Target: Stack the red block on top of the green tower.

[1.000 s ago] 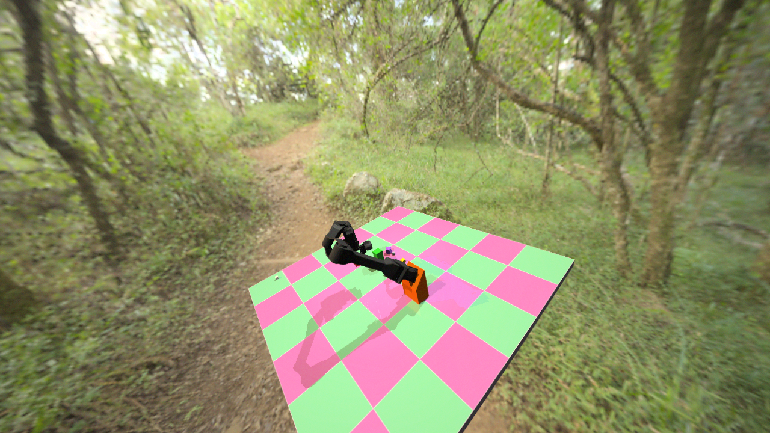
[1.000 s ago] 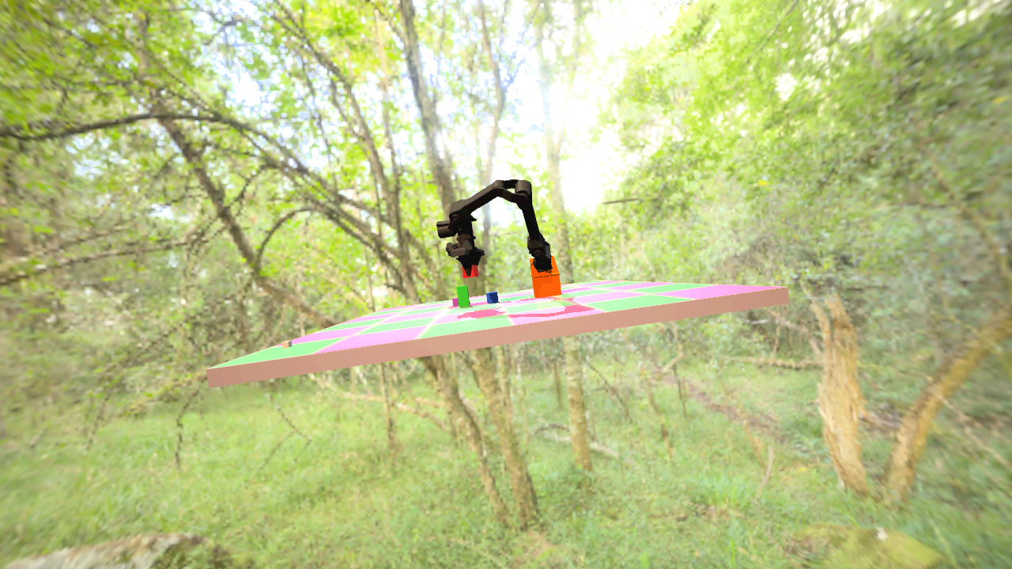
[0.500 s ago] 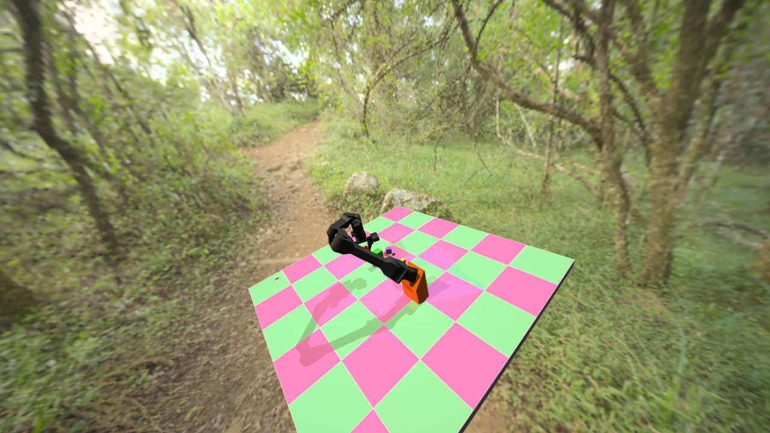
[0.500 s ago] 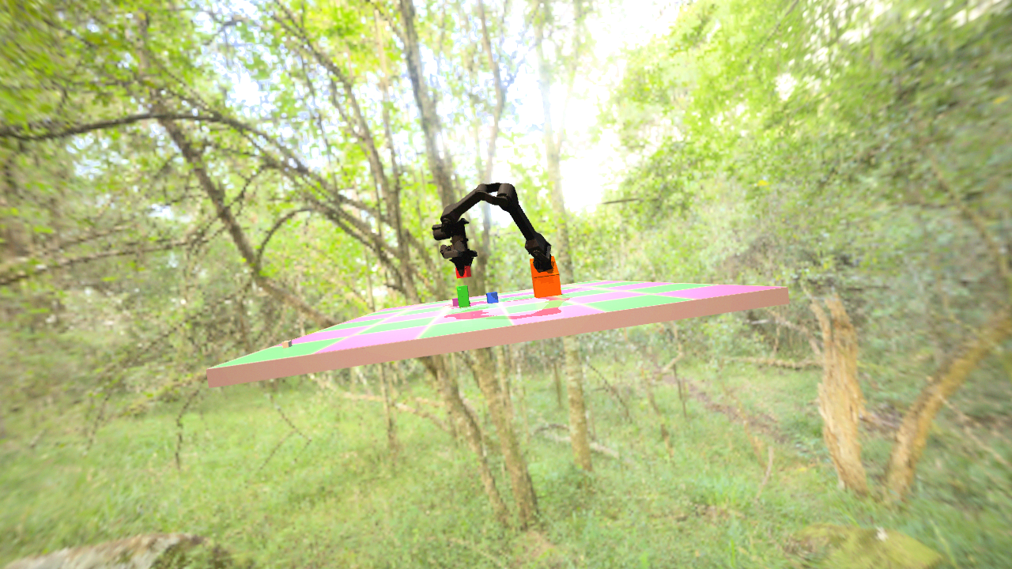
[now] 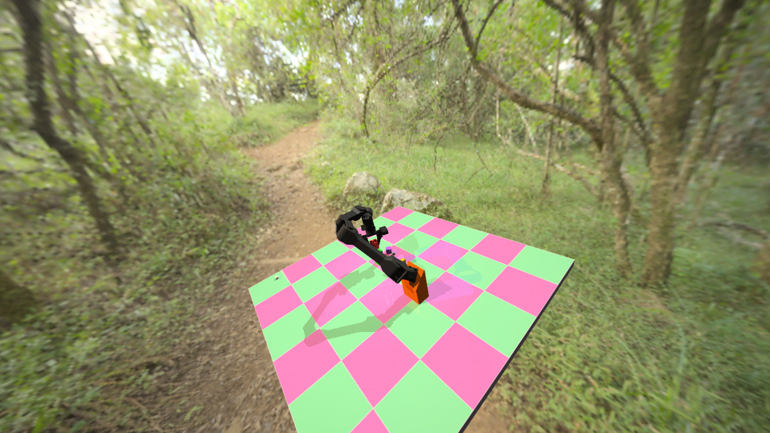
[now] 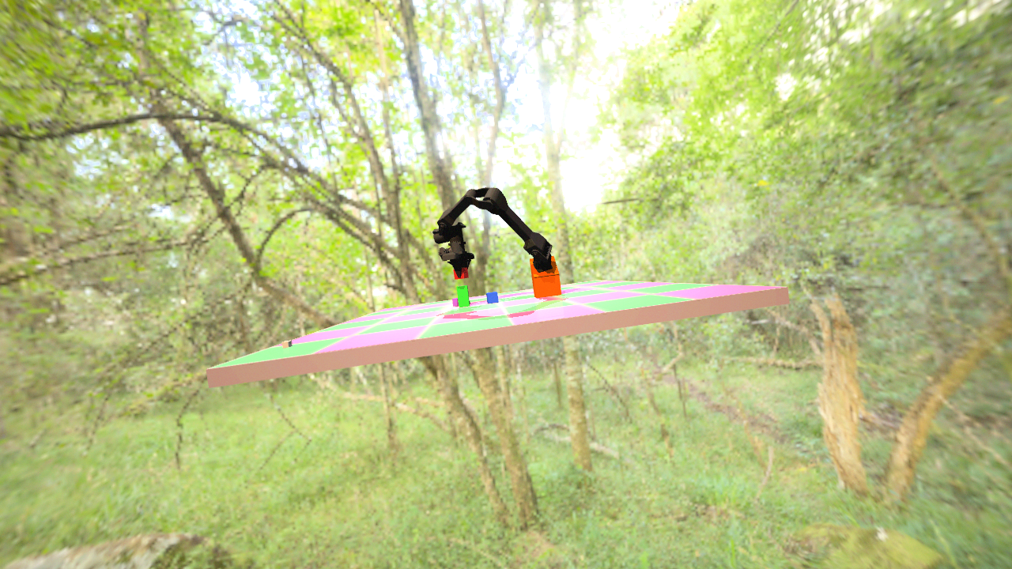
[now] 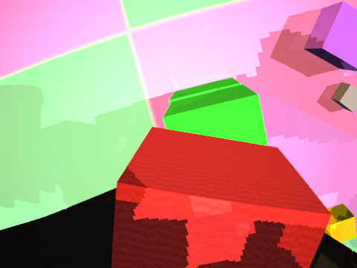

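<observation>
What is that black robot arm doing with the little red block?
The gripper is shut on the red block and holds it in the air just above the green tower. The block is not resting on the tower yet; a gap shows between them. The tower stands upright on the checkered table, with a blue block nearby.

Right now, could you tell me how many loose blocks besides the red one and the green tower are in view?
4: purple, tan, yellow and blue, all on the board; the arm may hide others.
</observation>
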Motion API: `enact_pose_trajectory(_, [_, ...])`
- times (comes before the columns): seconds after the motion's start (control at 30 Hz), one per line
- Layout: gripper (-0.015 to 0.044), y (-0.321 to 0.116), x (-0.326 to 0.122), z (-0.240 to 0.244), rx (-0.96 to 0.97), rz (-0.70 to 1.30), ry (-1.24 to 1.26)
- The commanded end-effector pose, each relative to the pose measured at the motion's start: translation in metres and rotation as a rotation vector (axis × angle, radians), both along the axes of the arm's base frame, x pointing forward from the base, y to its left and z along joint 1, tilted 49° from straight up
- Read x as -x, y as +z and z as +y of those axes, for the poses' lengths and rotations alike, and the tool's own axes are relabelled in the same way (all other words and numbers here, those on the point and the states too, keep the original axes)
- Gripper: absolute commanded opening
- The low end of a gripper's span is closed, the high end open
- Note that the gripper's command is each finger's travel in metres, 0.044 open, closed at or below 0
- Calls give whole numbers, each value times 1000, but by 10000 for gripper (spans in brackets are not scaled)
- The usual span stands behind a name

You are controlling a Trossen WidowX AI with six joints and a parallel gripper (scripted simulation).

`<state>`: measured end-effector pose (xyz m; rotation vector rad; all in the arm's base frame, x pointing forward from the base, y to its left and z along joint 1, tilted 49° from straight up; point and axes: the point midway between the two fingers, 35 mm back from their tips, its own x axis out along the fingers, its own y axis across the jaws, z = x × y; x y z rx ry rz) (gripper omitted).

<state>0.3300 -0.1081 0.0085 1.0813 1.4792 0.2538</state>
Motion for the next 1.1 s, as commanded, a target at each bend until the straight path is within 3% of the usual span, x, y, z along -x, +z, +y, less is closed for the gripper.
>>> enact_pose_trajectory(0.0, [0,-6,-2,-7,7,-12,6])
enact_pose_trajectory(1.07, [0,-27,-7,17,6,-12,6])
